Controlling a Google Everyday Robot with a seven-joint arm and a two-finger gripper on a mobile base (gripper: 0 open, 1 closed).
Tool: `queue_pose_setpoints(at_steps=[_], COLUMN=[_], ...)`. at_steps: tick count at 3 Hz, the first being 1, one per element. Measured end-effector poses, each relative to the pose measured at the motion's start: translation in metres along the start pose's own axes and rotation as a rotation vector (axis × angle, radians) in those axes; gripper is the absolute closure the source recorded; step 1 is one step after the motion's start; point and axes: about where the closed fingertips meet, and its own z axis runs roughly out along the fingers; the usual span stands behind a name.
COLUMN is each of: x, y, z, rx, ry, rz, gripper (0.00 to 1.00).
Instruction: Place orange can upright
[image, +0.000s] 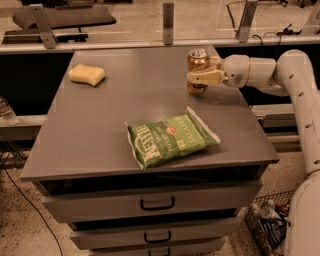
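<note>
The orange can (198, 59) stands upright, silver top up, near the far right of the grey table (115, 115). Its base is at or just above the tabletop; I cannot tell which. My gripper (201, 78) reaches in from the right on the white arm (260, 70). Its pale fingers (207, 76) wrap around the can's middle and are opening.
A green chip bag (171, 137) lies flat at the front centre of the table. A yellow sponge (86, 74) lies at the far left. Metal posts and a rail (168, 22) run behind the table. Drawers (157, 202) are below the front edge.
</note>
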Motion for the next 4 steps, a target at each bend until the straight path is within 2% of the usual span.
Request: queue_pose_setpoints(at_steps=[1,2,3,4], x=[0.01,0.017,0.019,0.006], y=[0.001,0.002,0.003,0.0], z=[-0.001,-0.007,-0.012,-0.038], rx=[-0.006,-0.006,-0.001,0.051], ry=[-0.001,0.004,0.011,0.046], rz=[0.017,0.023,0.025,-0.015], gripper=[0.36,0.05,0.0,0.0])
